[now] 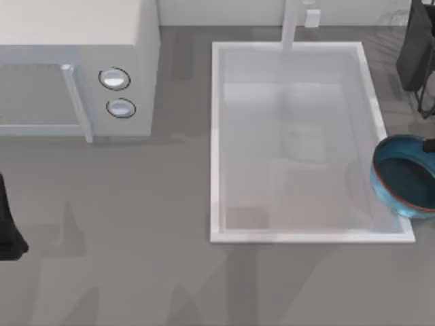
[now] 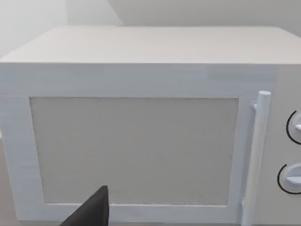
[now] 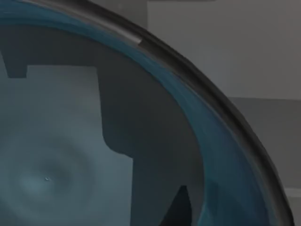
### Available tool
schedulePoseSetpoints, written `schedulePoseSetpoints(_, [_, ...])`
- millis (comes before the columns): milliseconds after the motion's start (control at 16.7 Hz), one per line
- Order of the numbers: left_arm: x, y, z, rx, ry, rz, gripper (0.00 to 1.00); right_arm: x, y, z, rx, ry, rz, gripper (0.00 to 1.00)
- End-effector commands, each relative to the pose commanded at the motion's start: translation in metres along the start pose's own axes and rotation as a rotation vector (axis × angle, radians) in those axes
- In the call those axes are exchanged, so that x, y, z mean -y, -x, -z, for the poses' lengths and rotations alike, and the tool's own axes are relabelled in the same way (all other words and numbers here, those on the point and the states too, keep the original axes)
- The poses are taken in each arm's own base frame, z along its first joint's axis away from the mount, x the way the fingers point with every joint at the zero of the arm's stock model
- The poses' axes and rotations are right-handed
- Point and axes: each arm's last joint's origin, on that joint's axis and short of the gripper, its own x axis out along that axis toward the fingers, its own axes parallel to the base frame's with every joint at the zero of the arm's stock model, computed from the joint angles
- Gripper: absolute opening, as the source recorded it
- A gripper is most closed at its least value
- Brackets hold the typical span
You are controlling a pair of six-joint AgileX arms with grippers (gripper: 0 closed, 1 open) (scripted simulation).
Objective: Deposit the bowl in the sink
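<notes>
The blue bowl (image 1: pixel 404 178) with its reddish-brown rim hangs at the top view's right edge, overlapping the right rim of the white sink (image 1: pixel 306 237) and casting a shadow on the sink's floor. My right gripper (image 1: pixel 428 145) is shut on the bowl's far rim, with a separate dark object standing behind it. In the right wrist view the bowl's teal inside (image 3: pixel 51 155) is very close, with one dark finger (image 3: pixel 178 207) against its wall. My left arm (image 1: pixel 8 227) rests parked at the table's left edge.
A white microwave (image 1: pixel 75 41) with two round knobs (image 1: pixel 114 78) stands at the back left, and its door (image 2: pixel 136 150) faces the left wrist camera. The white faucet post (image 1: pixel 291 24) rises behind the sink. Grey tabletop lies in front of the microwave and sink.
</notes>
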Motion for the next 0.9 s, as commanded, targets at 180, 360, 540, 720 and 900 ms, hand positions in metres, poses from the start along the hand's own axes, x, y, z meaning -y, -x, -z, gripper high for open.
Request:
schedulePoseSetpoints(180, [0.0, 0.0, 0.0, 0.0, 0.0, 0.0, 1.0, 0.0, 0.0, 0.0, 0.0, 0.0, 0.0, 0.1])
schedulePoseSetpoints(360, [0.0, 0.0, 0.0, 0.0, 0.0, 0.0, 1.0, 0.0, 0.0, 0.0, 0.0, 0.0, 0.0, 0.0])
schedulePoseSetpoints(540, [0.0, 0.0, 0.0, 0.0, 0.0, 0.0, 1.0, 0.0, 0.0, 0.0, 0.0, 0.0, 0.0, 0.0])
schedulePoseSetpoints(720, [0.0, 0.0, 0.0, 0.0, 0.0, 0.0, 1.0, 0.0, 0.0, 0.0, 0.0, 0.0, 0.0, 0.0])
schedulePoseSetpoints(900, [0.0, 0.0, 0.0, 0.0, 0.0, 0.0, 1.0, 0.0003, 0.0048, -0.0014, 0.004, -0.002, 0.0, 0.0])
